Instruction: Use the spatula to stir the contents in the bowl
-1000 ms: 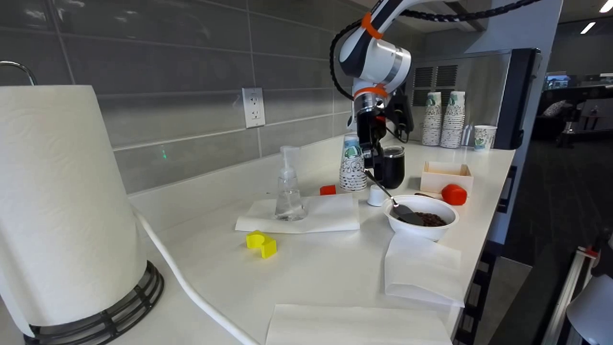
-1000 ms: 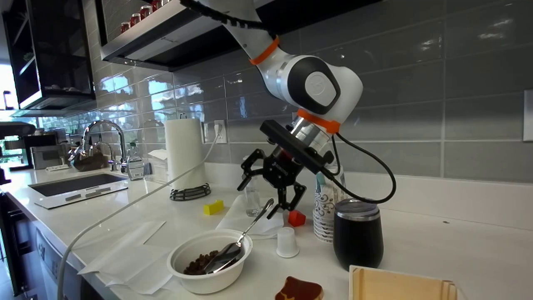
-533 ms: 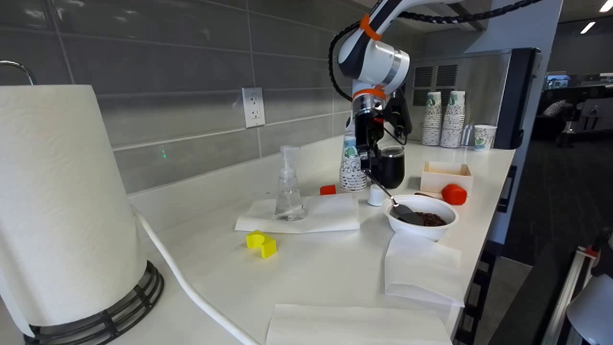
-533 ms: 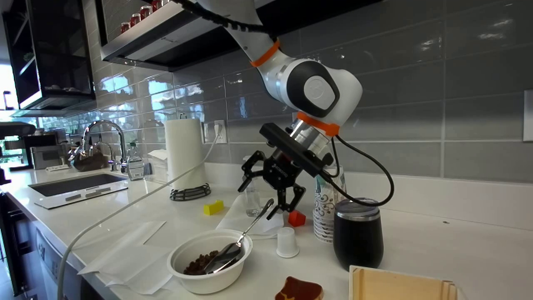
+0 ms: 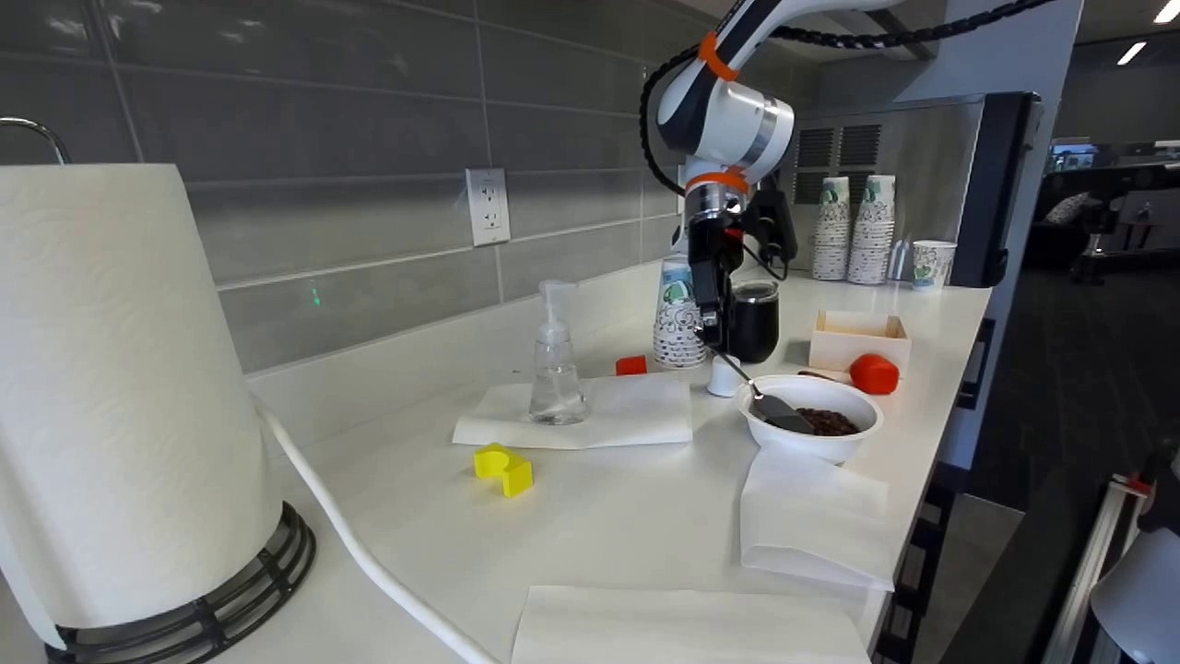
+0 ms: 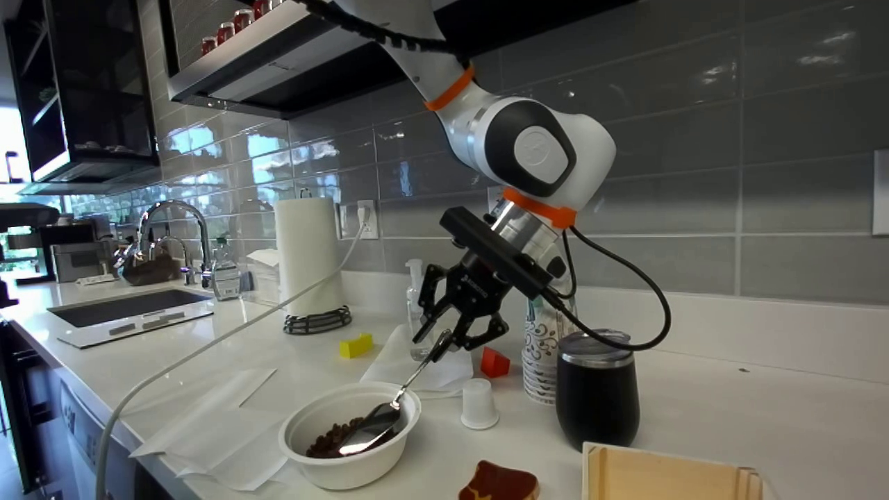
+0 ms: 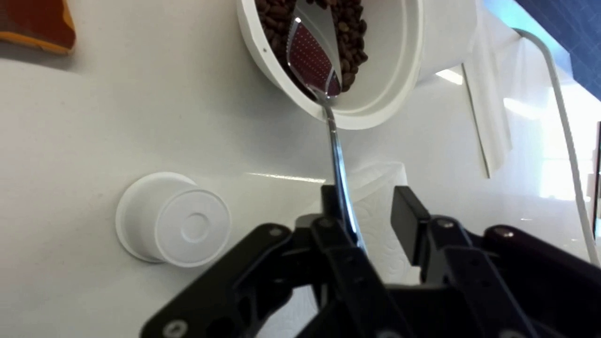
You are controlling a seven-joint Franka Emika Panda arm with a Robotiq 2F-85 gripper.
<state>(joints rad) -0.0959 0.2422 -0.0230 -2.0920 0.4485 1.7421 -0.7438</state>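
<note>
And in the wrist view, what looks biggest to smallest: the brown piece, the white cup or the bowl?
1. Bowl, even though the picture's top edge cuts it off.
2. White cup.
3. Brown piece, going by what shows; the picture's corner cuts off the rest.

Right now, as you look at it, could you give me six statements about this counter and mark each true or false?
1. The head of the spoon is inside the white bowl. True.
2. The bowl is full of milk. False: it holds brown, bean-like pieces.
3. Seen from the wrist, the spoon's handle shows between the fingers of the gripper. True.
4. The gripper is shut tight on the handle. False: a gap shows between the handle and one finger.
5. The black cup lies on its side. False: the black cup stands upright.
6. A yellow block lies on the counter. True.
</note>
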